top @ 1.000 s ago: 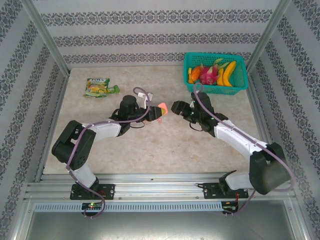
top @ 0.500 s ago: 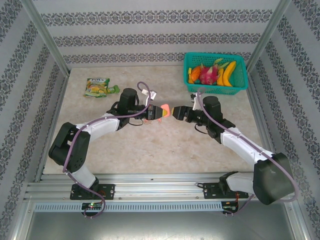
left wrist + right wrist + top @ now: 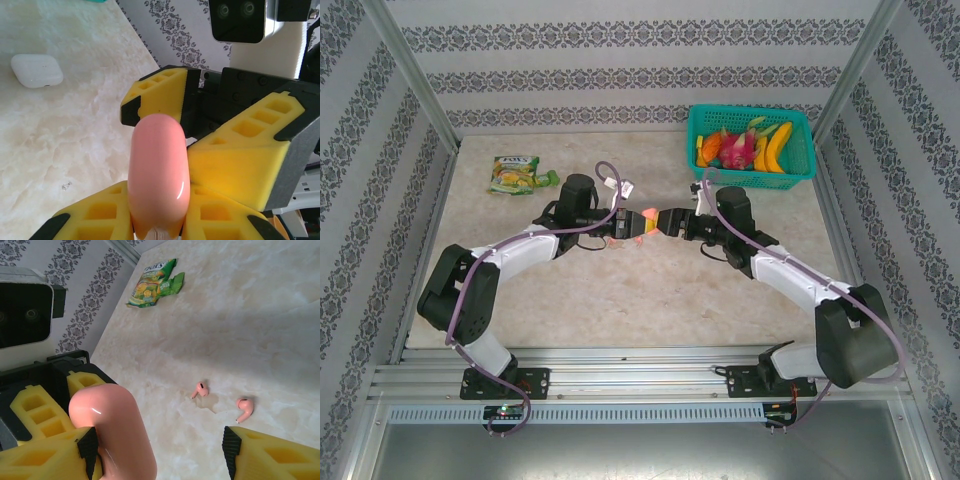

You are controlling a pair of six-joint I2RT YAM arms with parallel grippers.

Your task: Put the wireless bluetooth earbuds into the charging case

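A pink charging case (image 3: 159, 172) is held in the air with my left gripper (image 3: 157, 212) shut on its near end. My right gripper (image 3: 157, 450) is open, its yellow fingers (image 3: 240, 160) standing either side of the case's (image 3: 112, 430) far end. The case lies against one finger and the other finger (image 3: 270, 455) is well away from it. In the top view the two grippers (image 3: 638, 222) (image 3: 670, 221) meet tip to tip over the middle of the table. Two pale pink earbuds (image 3: 200, 389) (image 3: 245, 408) lie on the table below. A shut white case (image 3: 37, 70) lies apart on the table. The white earbuds are out of view.
A teal basket (image 3: 750, 111) of toy fruit stands at the back right. A green snack bag (image 3: 518, 174) lies at the back left. Patterned walls close in the table on three sides.
My right gripper has moved left until its open fingers reach round the pink case. My left gripper first carried the case a little to the right, then held still.
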